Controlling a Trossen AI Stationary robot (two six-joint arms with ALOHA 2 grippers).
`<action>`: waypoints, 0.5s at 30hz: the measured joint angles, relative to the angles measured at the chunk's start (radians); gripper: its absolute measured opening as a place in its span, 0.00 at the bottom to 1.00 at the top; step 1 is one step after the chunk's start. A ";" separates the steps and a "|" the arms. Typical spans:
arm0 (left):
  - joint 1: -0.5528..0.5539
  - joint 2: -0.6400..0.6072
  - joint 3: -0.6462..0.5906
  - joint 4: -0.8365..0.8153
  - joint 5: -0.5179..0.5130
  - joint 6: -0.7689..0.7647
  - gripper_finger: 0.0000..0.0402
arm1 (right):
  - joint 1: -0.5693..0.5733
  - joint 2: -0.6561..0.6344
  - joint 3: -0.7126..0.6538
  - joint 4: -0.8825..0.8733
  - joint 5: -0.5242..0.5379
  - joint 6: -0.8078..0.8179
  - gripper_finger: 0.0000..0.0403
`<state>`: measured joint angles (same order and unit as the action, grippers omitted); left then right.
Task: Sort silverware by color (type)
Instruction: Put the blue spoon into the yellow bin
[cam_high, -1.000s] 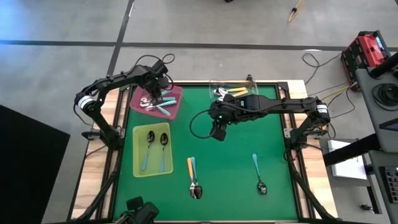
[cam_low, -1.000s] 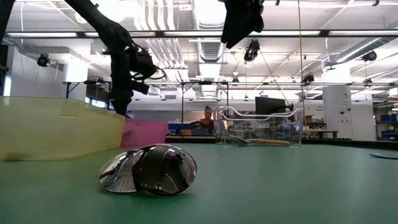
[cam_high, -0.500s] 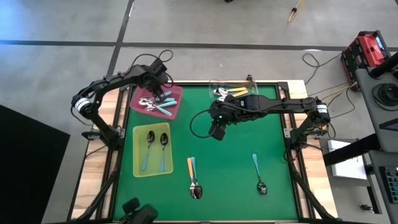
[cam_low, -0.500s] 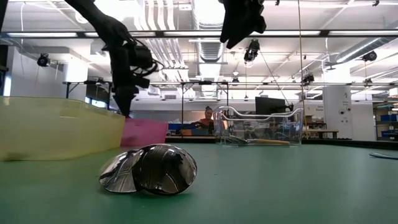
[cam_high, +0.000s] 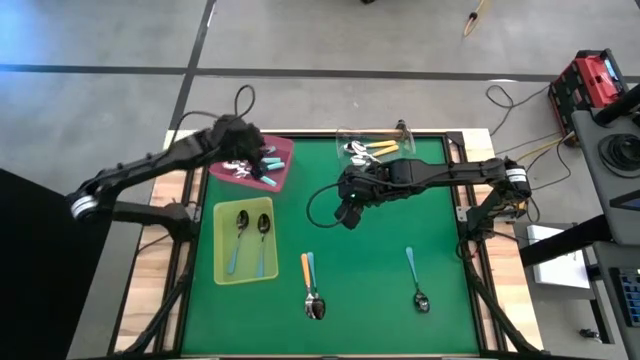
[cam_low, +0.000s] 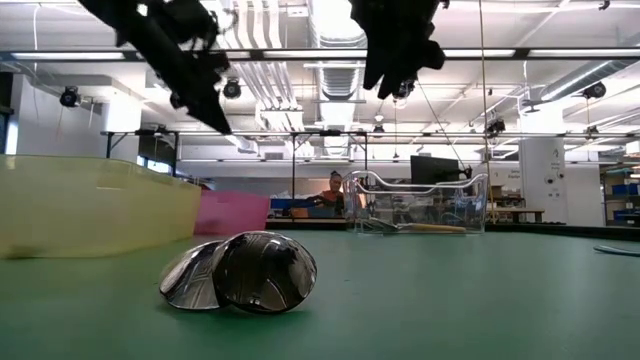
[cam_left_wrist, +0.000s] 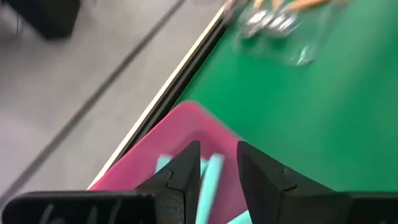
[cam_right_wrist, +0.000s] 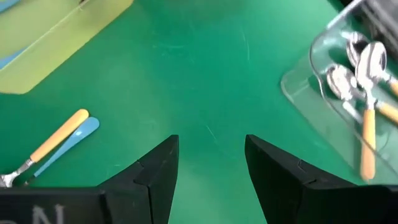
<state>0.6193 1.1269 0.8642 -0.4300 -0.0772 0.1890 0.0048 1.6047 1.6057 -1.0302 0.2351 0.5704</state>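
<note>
The pink tray (cam_high: 284, 160) holds several teal-handled spoons (cam_high: 262, 173). Two light-blue spoons (cam_high: 248, 238) lie in the yellow-green tray (cam_high: 222, 270), and orange-handled spoons (cam_high: 372, 148) lie in the clear tray (cam_high: 345, 135). An orange and a light-blue spoon (cam_high: 310, 284) lie side by side on the mat, a blue-green one (cam_high: 415, 278) farther right. My left gripper (cam_left_wrist: 217, 163) hovers open above the pink tray (cam_left_wrist: 155, 155), touching nothing. My right gripper (cam_right_wrist: 211, 163) hangs open over the mat's middle (cam_high: 348, 214), holding nothing.
The green mat (cam_high: 400, 220) lies bare between the trays and the loose spoons. In the low view the two spoon bowls (cam_low: 240, 272) sit close up, with the yellow-green tray (cam_low: 90, 205) to the left. A person (cam_low: 333, 188) sits far behind the table.
My left gripper has risen from inside the pink tray to well above it, and the left arm has swung out toward the table's left and near side. The spoons in the pink tray stay where they were.
</note>
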 joint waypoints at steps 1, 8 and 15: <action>-0.023 -0.032 -0.025 0.029 0.000 0.000 0.22 | 0.000 0.000 -0.006 -0.001 -0.004 0.021 0.44; -0.182 -0.209 -0.167 0.218 0.000 -0.014 0.22 | 0.031 0.000 -0.021 -0.001 -0.009 0.137 0.44; -0.285 -0.295 -0.206 0.327 0.000 0.012 0.22 | 0.084 0.000 -0.061 0.000 -0.082 0.279 0.44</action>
<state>0.3338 0.8318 0.6577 -0.1031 -0.0772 0.2008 0.0888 1.6047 1.5445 -1.0303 0.1536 0.8495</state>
